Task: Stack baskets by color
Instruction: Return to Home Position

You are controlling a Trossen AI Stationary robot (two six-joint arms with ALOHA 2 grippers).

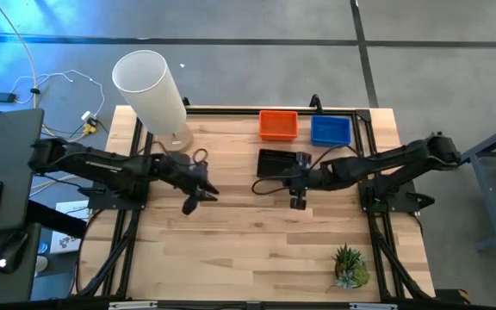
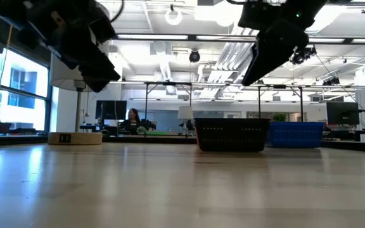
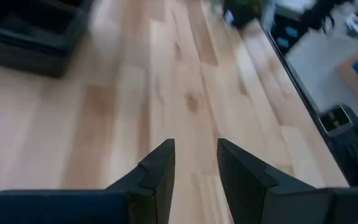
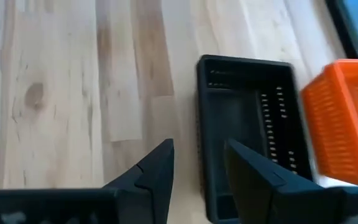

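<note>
Wooden plank table (image 1: 248,241) edged with black frame rails. A tall white cylinder (image 1: 149,86) stands on a round pale base at its top left corner in the high view, and a small green potted plant (image 1: 350,265) sits near the bottom right corner, well apart from it. Loose cables (image 1: 58,82) lie on grey floor beyond the cylinder; in the low view a person (image 2: 132,119) sits far back in the room.

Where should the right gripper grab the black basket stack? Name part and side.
Pinch the long wall of the black basket stack facing the middle of the table, away from the orange baskets, coming from above, one finger inside, one outside. Its top is open, its walls thin and upright; the open right gripper hangs by that side.
</note>
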